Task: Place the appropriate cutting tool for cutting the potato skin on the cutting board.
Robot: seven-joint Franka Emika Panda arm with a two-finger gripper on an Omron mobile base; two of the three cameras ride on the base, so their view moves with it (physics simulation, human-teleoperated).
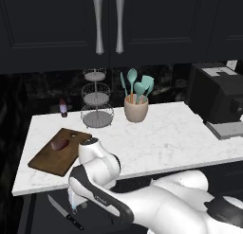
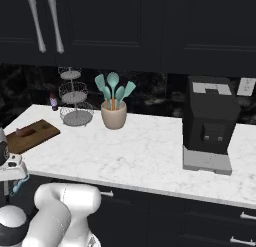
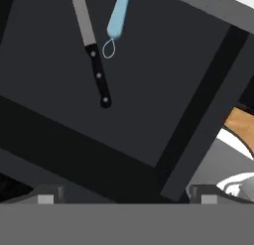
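In the open drawer, peeler (image 3: 118, 17) beside knife (image 3: 93, 49), no readable labels

Hand view, top edge: the peeler (image 3: 118, 18) is cut off above its light blue handle, head unseen; the kitchen knife (image 3: 92, 45) loses its blade tip there. Left base view, lower left: the arm hides the gripper; jaw state cannot be told.
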